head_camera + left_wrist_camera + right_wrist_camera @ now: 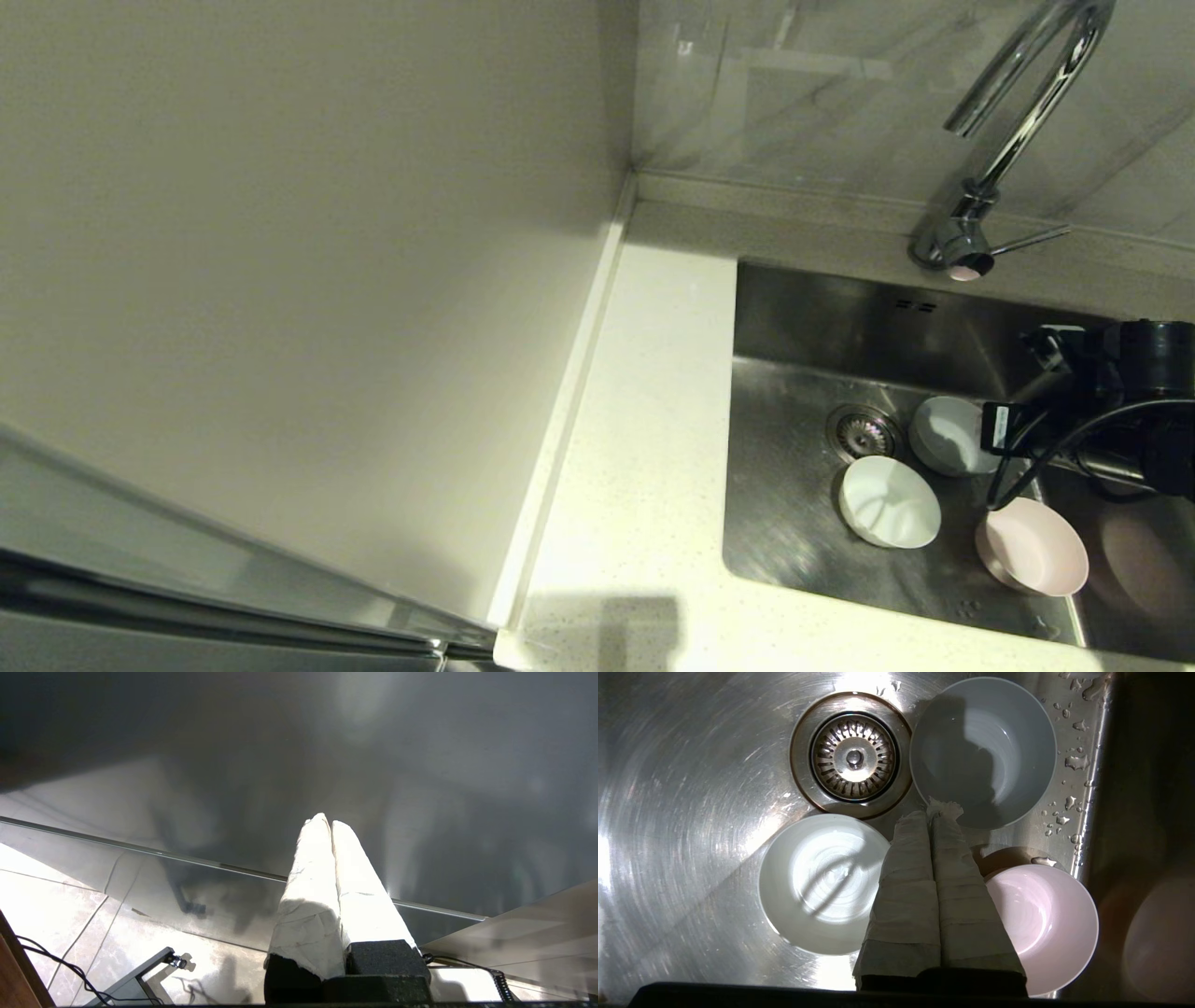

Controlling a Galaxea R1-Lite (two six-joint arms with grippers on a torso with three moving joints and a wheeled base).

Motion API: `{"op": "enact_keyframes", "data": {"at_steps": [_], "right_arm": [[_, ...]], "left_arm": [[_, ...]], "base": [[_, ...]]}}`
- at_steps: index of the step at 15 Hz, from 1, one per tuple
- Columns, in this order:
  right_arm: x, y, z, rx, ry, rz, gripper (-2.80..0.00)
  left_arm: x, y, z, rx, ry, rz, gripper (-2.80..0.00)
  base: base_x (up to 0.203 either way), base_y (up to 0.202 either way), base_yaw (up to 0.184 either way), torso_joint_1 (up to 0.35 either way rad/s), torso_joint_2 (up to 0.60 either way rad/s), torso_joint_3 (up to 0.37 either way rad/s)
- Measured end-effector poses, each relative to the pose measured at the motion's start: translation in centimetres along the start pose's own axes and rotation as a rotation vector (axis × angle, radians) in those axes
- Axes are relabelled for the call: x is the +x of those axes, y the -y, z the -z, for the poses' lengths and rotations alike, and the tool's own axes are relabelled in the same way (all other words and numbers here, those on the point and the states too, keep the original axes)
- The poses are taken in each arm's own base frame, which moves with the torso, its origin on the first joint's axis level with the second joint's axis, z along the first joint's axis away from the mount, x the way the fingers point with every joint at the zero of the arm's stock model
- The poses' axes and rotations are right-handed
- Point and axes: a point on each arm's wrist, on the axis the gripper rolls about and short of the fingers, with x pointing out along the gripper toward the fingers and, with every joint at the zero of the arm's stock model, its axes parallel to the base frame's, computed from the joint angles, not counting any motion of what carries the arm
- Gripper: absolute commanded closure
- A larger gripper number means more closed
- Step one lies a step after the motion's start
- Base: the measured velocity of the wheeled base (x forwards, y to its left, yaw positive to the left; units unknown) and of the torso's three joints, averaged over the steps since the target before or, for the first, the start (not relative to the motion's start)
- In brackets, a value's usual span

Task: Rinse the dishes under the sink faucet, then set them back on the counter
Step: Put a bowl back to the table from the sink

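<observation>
Three bowls sit upright on the floor of the steel sink (784,523) beside the drain (853,756). The white bowl (889,501) (817,882) is nearest the counter (644,420), and the grey-blue bowl (945,431) (1008,732) lies behind it. The pink bowl (1032,546) (1050,924) is at the front right. My right gripper (930,812) hovers over the gap between the three bowls, shut and empty. The chrome faucet (1022,103) arches over the back of the basin, its lever (1032,241) pointing right. No water is running.
A beige wall panel (280,280) stands along the counter's left side. Water drops (1064,760) cling to the sink floor near the grey-blue bowl. My left gripper (326,821) is parked below, shut and empty, out of the head view and pointing at a dark glossy panel.
</observation>
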Motion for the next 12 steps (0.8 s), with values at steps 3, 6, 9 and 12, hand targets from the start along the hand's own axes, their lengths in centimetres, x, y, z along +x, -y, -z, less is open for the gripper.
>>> {"op": "enact_keyframes", "data": {"at_steps": [3, 6, 9, 12], "right_arm": [[0.4, 0.05, 0.17, 0.0, -0.008, 0.011, 0.0], [0.6, 0.07, 0.19, -0.003, -0.009, 0.017, 0.0], [0.27, 0.1, 0.16, -0.002, -0.005, 0.022, 0.0], [0.25, 0.1, -0.15, -0.028, 0.006, 0.024, 0.0]], "left_arm": [[0.0, 0.0, 0.01, -0.001, -0.001, 0.0, 0.0], [0.0, 0.0, 0.0, -0.001, 0.0, 0.0, 0.0], [0.0, 0.0, 0.0, 0.0, 0.0, 0.0, 0.0], [0.0, 0.0, 0.0, -0.001, 0.0, 0.0, 0.0]], "base": [[0.0, 0.0, 0.0, 0.0, 0.0, 0.0], [0.0, 0.0, 0.0, 0.0, 0.0, 0.0], [0.0, 0.0, 0.0, 0.0, 0.0, 0.0], [0.0, 0.0, 0.0, 0.0, 0.0, 0.0]]}}
